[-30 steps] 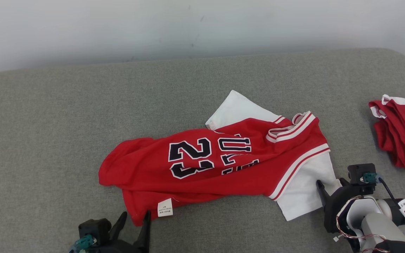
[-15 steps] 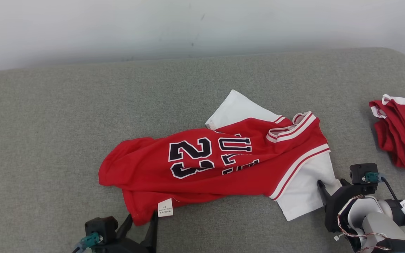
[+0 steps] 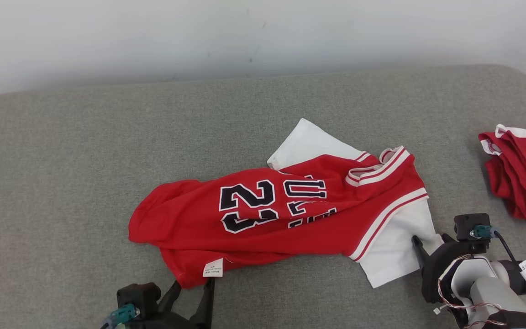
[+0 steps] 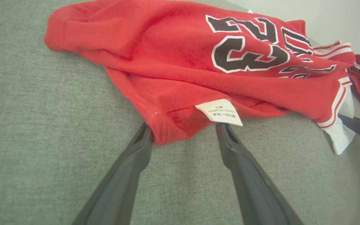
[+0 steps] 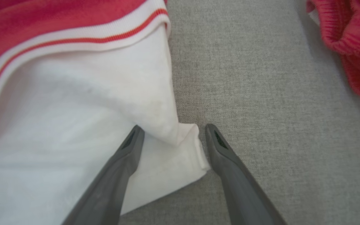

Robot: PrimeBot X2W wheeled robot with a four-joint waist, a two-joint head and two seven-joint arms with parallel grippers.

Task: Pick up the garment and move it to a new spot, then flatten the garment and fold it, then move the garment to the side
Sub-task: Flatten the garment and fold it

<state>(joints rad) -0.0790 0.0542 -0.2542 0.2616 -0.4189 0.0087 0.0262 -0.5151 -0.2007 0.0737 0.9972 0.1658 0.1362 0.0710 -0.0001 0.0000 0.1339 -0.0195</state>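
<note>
Jersey [image 3: 190, 228], red with white sleeves and a dark number 23 on it, lies crumpled and partly folded over itself near the middle of the grey fabric-covered worktop [image 3: 62, 160], its length running from left to right across the head view. A white care label [image 3: 213, 268] hangs at its near hem. The left gripper [image 3: 194, 282] sits low at that hem, its fingers spread wide to either side of the red corner just beside the label [image 4: 220, 112], with nothing clamped between them. The right gripper [image 3: 429, 237] is at the jersey's right end, fingers likewise released and straddling the folded corner of the white sleeve [image 5: 73, 140], which lies flat on the worktop. Well apart, at the worktop's right edge, lies a second red garment [image 3: 523, 178] in a bunched heap. A pale wall [image 3: 244, 36] rises behind the worktop.
</note>
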